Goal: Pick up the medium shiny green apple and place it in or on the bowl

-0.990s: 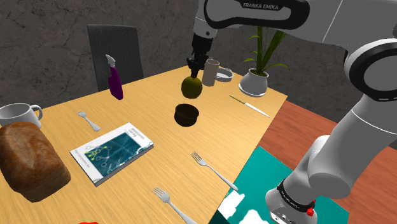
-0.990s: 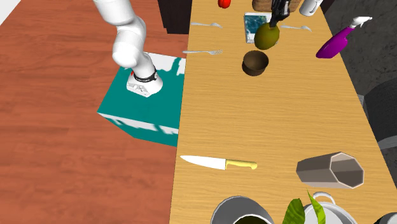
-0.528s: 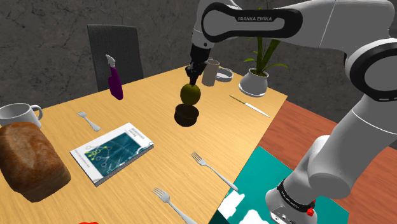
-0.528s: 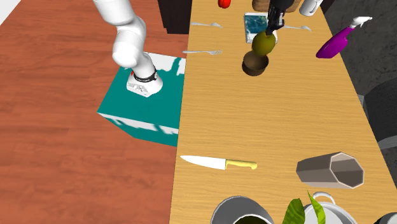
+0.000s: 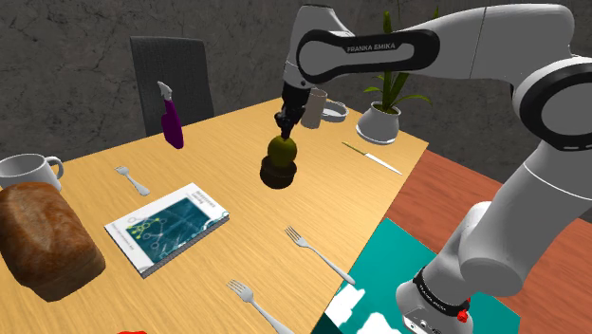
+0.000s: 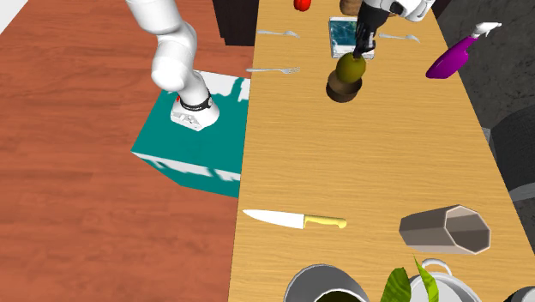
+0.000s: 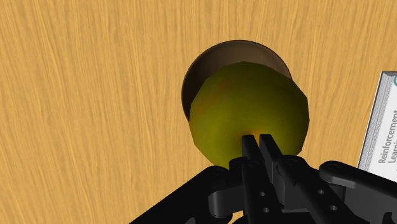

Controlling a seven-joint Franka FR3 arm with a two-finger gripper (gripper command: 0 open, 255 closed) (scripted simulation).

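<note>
The olive-green apple point(image 5: 282, 151) hangs from my gripper point(image 5: 284, 131), whose black fingers are shut on its top. It sits right over the small dark brown bowl point(image 5: 278, 175), its underside at or just inside the rim. In the second exterior view the apple point(image 6: 348, 69) covers most of the bowl point(image 6: 343, 89) below the gripper point(image 6: 357, 53). The wrist view shows the fingers of the gripper point(image 7: 261, 141) pinched together on the apple point(image 7: 248, 105), with the bowl's rim point(image 7: 203, 63) showing behind it.
A book point(image 5: 167, 226) and forks point(image 5: 318, 254) lie toward the table's near side. A purple spray bottle point(image 5: 172, 121), grey cup point(image 5: 314, 107), potted plant point(image 5: 382, 119) and knife point(image 5: 372, 157) stand beyond the bowl. Bread point(image 5: 43, 239) and a mug point(image 5: 28, 170) are at the shoulder view's left.
The gripper has come down with the apple, from hanging higher above the bowl to resting right over it. The fingers stayed shut.
</note>
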